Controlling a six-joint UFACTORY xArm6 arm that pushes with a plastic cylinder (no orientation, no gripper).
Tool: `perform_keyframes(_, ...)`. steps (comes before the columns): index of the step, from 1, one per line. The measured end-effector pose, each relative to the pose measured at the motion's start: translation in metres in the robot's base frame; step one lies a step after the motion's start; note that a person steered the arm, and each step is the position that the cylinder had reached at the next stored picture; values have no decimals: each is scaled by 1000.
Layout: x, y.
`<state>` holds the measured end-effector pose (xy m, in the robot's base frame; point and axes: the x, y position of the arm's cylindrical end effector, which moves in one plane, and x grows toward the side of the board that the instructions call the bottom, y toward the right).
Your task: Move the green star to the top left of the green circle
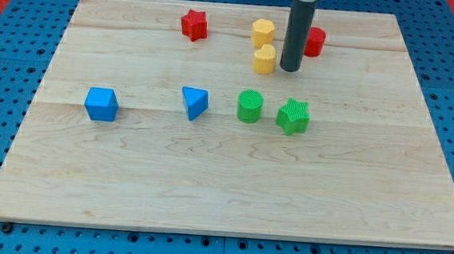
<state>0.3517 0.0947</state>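
Observation:
The green star (293,116) lies on the wooden board just to the right of the green circle (249,106), a small gap between them, both near the board's middle. My tip (288,70) stands above them toward the view's top, about a block's length up from the green star. It is right beside a small yellow block (264,59), at that block's right side. I cannot tell if the two touch.
A yellow hexagon (262,33) and a red block (315,42), partly hidden by the rod, sit near the view's top. A red star (193,24) is top centre-left. A blue triangle (194,102) and a blue cube (101,104) lie left of the green circle.

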Motion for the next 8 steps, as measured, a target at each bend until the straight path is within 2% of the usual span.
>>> perform_keyframes(1, 47, 72)
perform_keyframes(2, 139, 111)
perform_keyframes(3, 152, 34)
perform_keyframes(5, 65, -26)
perform_keyframes(6, 56, 13)
perform_keyframes(7, 23, 13)
perform_keyframes(8, 20, 9)
